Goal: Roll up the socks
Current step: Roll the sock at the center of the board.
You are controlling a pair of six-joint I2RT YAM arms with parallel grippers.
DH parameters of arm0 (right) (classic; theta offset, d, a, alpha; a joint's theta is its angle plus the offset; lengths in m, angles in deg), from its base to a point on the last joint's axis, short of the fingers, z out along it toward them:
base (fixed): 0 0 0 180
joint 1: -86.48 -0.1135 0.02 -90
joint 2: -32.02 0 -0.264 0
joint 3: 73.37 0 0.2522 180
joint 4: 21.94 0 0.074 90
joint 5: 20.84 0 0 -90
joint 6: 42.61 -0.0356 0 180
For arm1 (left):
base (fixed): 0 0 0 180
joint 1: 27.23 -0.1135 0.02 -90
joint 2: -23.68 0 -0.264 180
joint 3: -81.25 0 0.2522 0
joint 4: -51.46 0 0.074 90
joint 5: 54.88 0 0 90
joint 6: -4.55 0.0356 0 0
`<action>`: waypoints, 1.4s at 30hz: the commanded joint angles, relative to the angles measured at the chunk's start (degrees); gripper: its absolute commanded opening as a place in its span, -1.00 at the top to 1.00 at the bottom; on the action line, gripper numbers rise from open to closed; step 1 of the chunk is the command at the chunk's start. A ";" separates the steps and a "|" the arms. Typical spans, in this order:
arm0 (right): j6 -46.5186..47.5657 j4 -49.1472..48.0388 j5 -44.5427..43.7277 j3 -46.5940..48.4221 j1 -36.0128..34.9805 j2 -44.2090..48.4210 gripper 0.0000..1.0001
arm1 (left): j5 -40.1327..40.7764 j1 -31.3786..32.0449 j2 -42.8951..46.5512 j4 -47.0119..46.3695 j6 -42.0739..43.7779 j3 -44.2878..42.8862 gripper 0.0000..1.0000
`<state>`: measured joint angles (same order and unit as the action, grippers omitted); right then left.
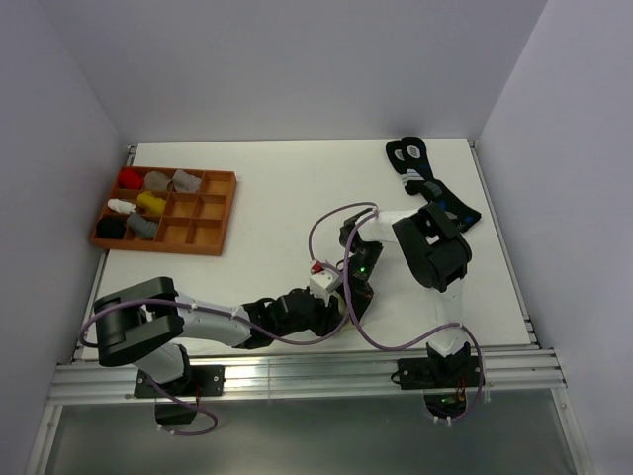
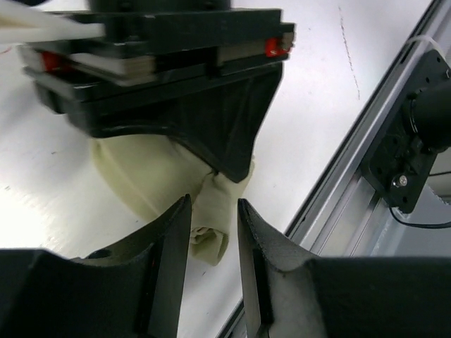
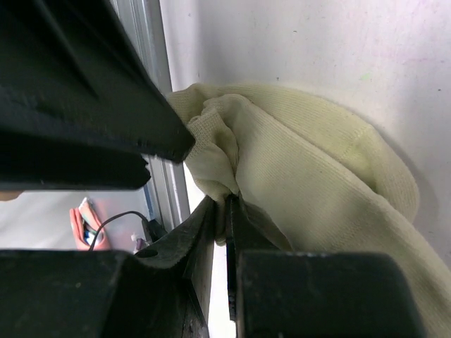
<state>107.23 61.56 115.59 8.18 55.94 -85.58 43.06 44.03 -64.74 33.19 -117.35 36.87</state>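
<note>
At the near edge of the table (image 1: 277, 198), just beside the metal rail (image 2: 331, 193), the cream sock (image 2: 144, 176) is found in a loose heap, with both pincers brought together over it. The left gripper (image 2: 213, 205) is seen with its jaws partway apart and the sock's bunched end between them. Whether the cloth is pressed or merely straddled cannot be told. The right gripper (image 3: 224, 201) is closed almost fully on a fold of the same sock, and the knit is drawn into a tight pucker at the pinch. The grey-brown sock with the striped cuff cannot be made out in any view; it may be hidden under the arms.

The sock is judged to be light, soft and limp, with no stiffness of its own, so it is expected to sag, stretch and unroll wherever it is let go. The knit is not thought slippery, so a small pinch should suffice, and nothing in it is fragile. A hold is best taken at the bunched end, through all layers at once, while the free length is pinned flat against the table.

Farther back, a wooden tray (image 1: 231, 203) of small sock bundles (image 1: 148, 203) is set at the left. Black socks (image 1: 435, 188) are laid at the far right, well apart from the work.
</note>
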 commanded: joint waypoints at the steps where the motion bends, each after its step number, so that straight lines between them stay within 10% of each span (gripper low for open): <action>1: -0.42 -0.56 -1.43 1.56 0.31 -0.79 0.72 | -2.76 0.63 -1.49 -3.56 2.72 -2.35 0.24; 25: -1.47 -2.32 -2.14 0.15 0.40 -0.26 0.73 | -5.31 0.89 -10.80 -5.06 0.79 -2.87 0.27; 30: -2.35 -4.07 -2.31 -0.64 0.40 1.84 0.71 | -5.83 0.89 -13.09 -3.83 -1.32 -3.40 0.53; 35: -4.90 -7.76 -2.75 -2.66 0.49 5.54 0.49 | -7.42 0.89 -14.85 -0.93 -4.30 -3.75 0.99; 42: -15.61 -21.03 -6.96 -6.88 2.06 15.90 0.10 | -8.21 0.89 -14.15 6.62 -11.51 -3.84 0.99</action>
<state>96.54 51.20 111.33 1.95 56.64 -74.60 37.88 44.21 -76.98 28.25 -124.63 32.26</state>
